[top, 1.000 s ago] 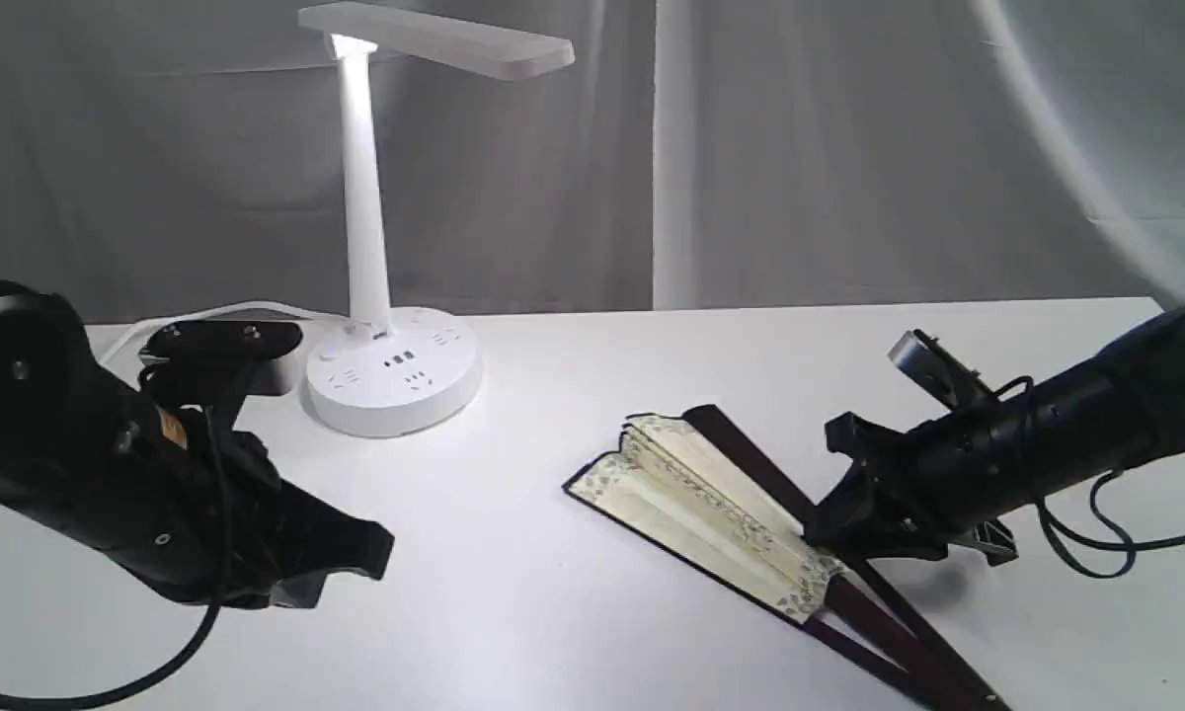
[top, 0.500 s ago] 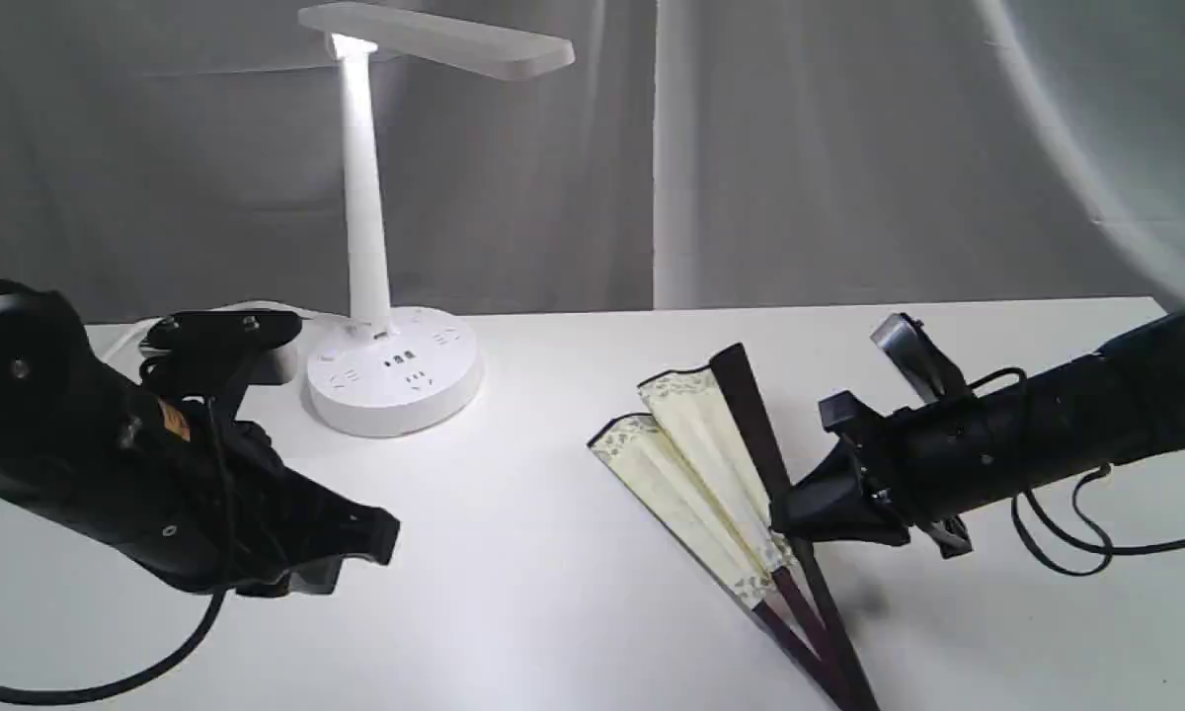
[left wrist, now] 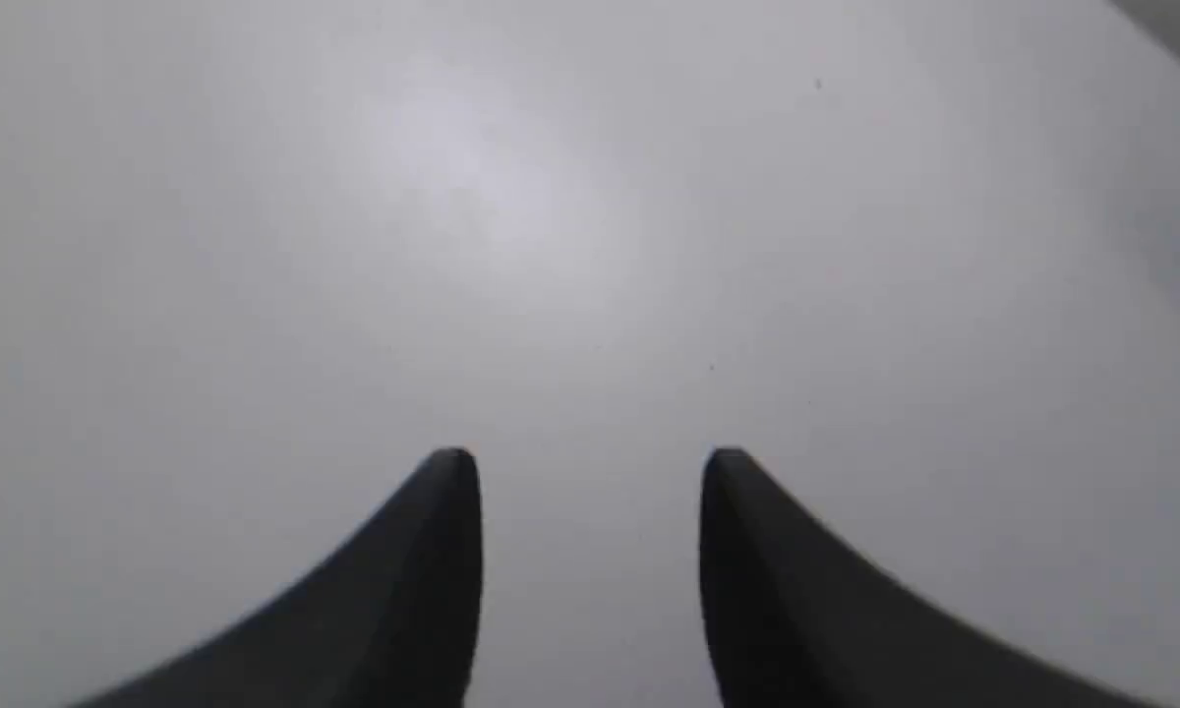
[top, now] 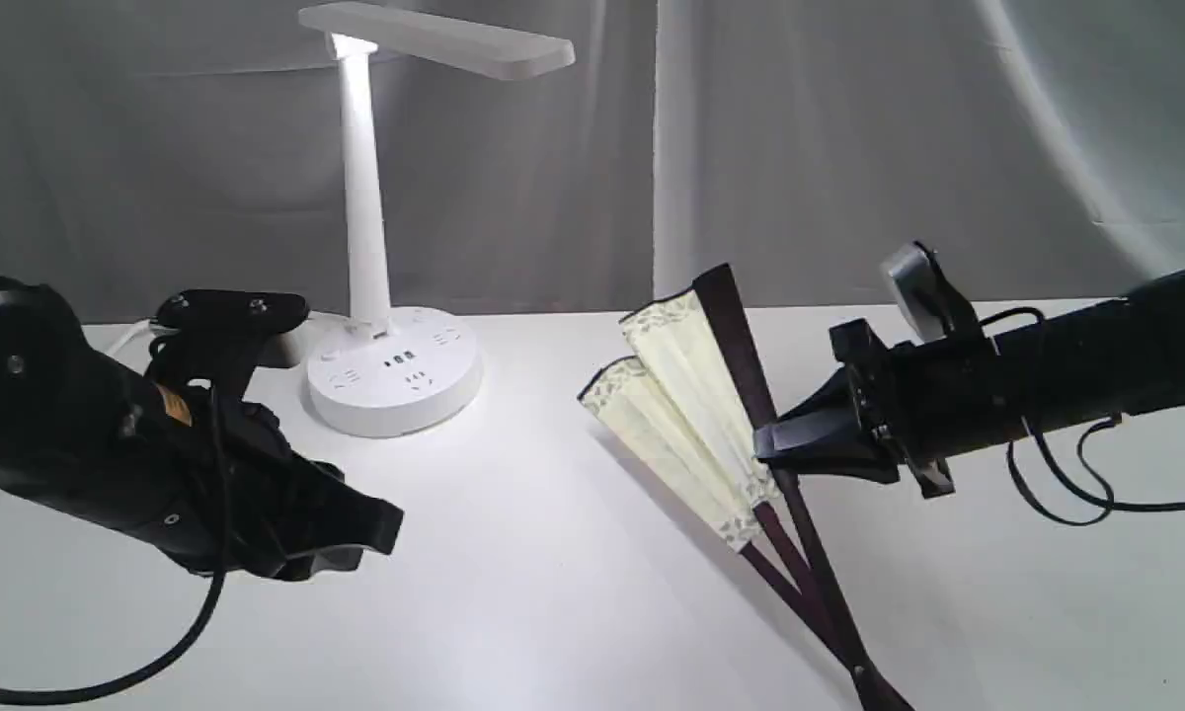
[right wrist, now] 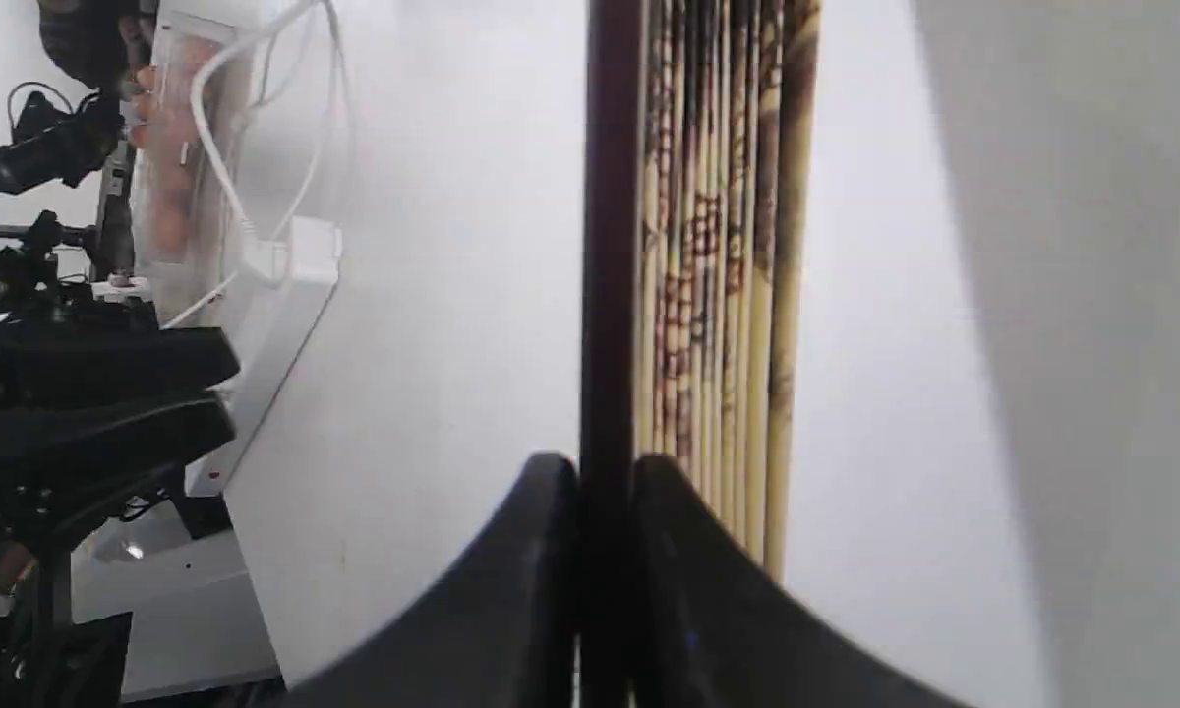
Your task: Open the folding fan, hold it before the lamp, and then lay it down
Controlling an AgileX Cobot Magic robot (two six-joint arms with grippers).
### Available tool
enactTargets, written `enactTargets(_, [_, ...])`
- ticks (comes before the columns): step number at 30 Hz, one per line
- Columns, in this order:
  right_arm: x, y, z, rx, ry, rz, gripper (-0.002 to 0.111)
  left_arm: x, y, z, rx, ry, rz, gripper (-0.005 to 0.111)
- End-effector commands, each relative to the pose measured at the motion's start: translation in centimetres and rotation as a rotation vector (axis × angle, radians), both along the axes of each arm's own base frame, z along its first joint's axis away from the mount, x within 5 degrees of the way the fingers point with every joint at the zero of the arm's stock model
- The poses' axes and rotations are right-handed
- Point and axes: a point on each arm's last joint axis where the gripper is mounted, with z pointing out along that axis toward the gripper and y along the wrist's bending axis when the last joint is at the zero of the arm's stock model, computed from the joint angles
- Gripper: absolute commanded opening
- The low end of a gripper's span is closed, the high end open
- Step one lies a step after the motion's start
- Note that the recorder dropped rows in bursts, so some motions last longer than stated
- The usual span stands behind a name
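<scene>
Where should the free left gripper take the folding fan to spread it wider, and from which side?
Probably the free outer edge of the folding fan, farthest from the dark guard that the right gripper clamps. The open left gripper stands on that side, so it could come straight across, jaws closing over the thin edge.

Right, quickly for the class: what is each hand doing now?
Left hand: open, holding nothing.
Right hand: closed on the folding fan, by its dark outer guard.
</scene>
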Motion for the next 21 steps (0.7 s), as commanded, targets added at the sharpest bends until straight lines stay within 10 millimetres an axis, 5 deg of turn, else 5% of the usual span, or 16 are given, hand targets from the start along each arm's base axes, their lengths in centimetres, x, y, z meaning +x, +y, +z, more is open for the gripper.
enactTargets(1, [-0.3, 0.1, 2.3, 0.033, -0.054, 0.024, 0.0, -0.1, -0.1, 1.9, 0.001, -0.114, -0.058, 0.038])
enactTargets(5, [-0.6, 0.1, 3.8, 0.036, -0.09, 0.034, 0.0, -0.7, 0.4, 3.9, 0.039, -0.205, -0.118, 0.032])
enactTargets(10, [-1.0, 0.1, 5.5, 0.031, -0.132, 0.036, 0.0, -1.9, 1.4, 5.1, 0.183, -0.221, -0.235, 0.0])
enactTargets(21, [-1.4, 0.1, 7.2, 0.028, -0.17, 0.035, 0.0, -2.7, 1.7, 6.3, 0.002, -0.507, -0.087, 0.0])
